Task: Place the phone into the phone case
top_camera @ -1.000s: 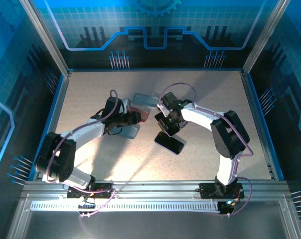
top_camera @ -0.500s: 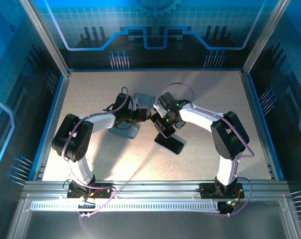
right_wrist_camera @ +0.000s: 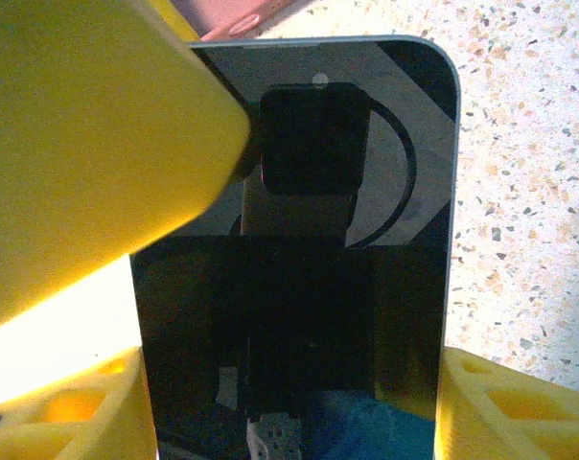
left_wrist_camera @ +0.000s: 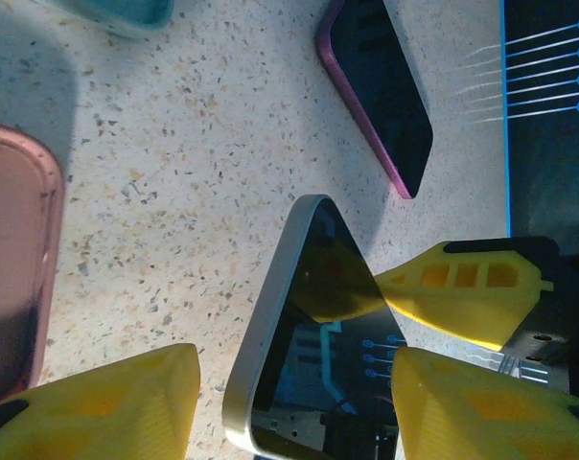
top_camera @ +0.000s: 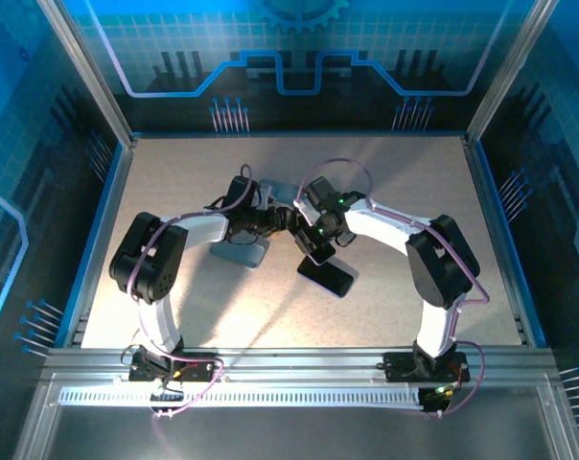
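- Clamping the phone (right_wrist_camera: 299,259) by its long edges, right gripper (right_wrist_camera: 289,412) sat at lower centre of its wrist view;
- left gripper (left_wrist_camera: 299,402) spread wide, straddling phone's end;
- pink phone case (left_wrist_camera: 11,259) lay at left edge, apart.

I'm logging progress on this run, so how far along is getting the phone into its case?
Done: the phone is off the table, gripped by its edges in the right gripper. In hand: the left gripper straddles its other end; whether it pinches is unclear. Remaining: the pink case lies on the table, looks empty, apart from the phone, so insertion has not begun.
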`<state>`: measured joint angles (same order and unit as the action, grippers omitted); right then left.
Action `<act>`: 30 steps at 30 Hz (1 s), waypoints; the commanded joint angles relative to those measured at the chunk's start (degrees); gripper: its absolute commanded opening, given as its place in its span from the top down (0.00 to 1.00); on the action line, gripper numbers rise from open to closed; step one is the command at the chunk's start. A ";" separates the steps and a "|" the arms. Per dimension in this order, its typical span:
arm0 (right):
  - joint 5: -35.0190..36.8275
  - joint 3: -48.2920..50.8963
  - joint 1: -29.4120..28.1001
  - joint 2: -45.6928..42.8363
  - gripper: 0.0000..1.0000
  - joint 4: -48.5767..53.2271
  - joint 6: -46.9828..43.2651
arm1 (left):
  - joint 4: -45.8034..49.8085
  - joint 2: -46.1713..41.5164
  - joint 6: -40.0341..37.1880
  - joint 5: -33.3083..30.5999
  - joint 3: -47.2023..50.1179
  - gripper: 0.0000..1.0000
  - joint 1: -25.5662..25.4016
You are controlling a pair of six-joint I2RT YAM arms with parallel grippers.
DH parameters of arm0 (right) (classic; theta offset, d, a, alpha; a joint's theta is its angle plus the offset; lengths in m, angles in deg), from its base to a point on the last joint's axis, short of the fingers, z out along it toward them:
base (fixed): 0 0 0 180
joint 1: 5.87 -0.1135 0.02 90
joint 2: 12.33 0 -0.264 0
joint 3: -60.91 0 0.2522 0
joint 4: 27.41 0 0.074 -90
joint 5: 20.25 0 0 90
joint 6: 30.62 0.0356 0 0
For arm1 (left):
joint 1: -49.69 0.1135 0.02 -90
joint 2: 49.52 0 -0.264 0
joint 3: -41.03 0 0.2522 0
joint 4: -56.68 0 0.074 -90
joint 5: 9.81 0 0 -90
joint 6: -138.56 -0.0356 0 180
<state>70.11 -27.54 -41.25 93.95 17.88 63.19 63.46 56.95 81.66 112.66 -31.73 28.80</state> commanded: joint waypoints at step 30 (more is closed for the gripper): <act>-1.68 -2.20 -1.17 -3.32 0.37 -0.10 0.76 | -1.08 2.68 -0.25 4.78 -1.99 0.72 -1.33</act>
<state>69.44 -28.35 -41.55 92.55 18.56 63.44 62.30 58.55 81.66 115.85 -32.50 27.86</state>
